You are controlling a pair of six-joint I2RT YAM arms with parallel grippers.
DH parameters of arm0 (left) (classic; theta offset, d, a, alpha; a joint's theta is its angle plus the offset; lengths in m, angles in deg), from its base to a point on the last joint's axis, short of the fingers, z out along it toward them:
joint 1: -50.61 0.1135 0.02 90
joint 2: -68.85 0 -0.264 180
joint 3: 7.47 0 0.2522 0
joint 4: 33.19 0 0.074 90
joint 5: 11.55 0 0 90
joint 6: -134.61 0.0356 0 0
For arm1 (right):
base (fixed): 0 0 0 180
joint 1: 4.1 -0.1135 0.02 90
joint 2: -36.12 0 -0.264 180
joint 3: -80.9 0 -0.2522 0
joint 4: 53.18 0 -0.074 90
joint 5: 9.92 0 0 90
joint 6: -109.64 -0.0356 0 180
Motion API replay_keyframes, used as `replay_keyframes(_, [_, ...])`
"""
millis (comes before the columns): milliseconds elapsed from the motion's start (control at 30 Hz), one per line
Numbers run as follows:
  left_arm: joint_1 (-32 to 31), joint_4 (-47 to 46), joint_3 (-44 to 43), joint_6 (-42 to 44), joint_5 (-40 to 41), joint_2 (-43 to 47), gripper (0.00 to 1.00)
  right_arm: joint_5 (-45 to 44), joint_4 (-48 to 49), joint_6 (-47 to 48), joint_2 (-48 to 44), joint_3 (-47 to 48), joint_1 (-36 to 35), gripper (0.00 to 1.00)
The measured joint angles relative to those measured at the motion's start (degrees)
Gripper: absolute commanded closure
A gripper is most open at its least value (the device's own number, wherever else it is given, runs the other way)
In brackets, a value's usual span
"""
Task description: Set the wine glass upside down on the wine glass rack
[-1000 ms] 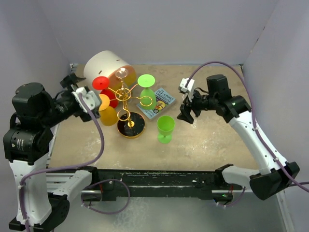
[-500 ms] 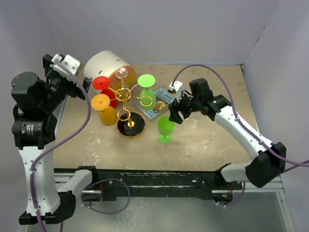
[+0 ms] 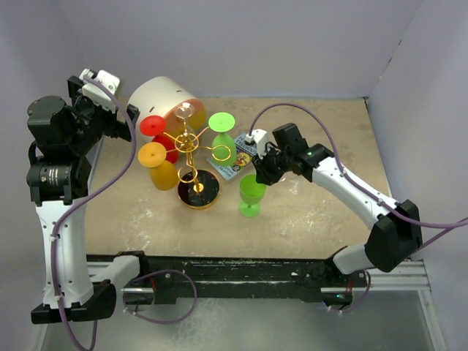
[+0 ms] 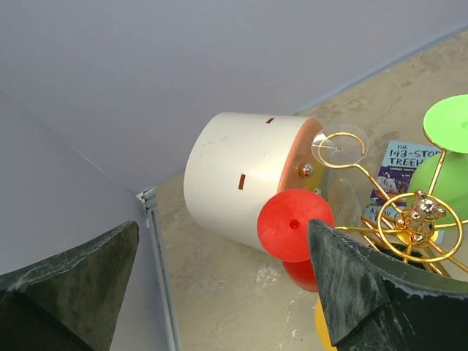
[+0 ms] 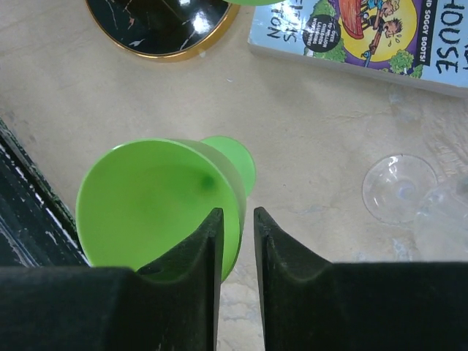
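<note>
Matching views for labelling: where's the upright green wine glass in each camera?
Top external: upright green wine glass, centre, right of the rack base.
Left wrist: not in view; the hanging green glass there is another.
Right wrist: lower left, rim between the fingers.
Shared landmark: the book, in all three.

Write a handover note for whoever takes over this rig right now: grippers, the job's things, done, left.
Left gripper: open, empty, raised at back left.
Right gripper: jaws narrow, astride the rim of the green wine glass; firm grip unclear.
Glass stands upright on the table, just right of the rack.
Done: the reach. Left: clamp, lift, invert, hang on rack.
</note>
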Motion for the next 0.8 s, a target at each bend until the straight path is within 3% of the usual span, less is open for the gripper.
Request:
replay_keyframes(133, [0.04, -0.37, -0.09, -0.70, 0.00, -1.11, 0.01, -0.33, -0.07, -0.22, -0.11, -0.11, -0.07, 1.00])
replay_keyframes(333, [0.28, -1.05, -1.31, -3.06, 0.59, -4.31, 0.01, -0.37, -1.14, 1.55, -4.70, -0.35, -0.13, 1.00])
replay_keyframes(567, [0.31, -1.05, -1.68, -5.84, -4.35, -5.29, 0.01, 7.43, -5.70, 8.61, -19.08, -0.20, 2.21, 1.00])
replay_keyframes(800, [0.31, 0.48, -6.40, -9.09, -12.39, -9.31, 0.03, 16.50, -15.37, 15.23, -24.85, 7.61, 16.09, 1.00])
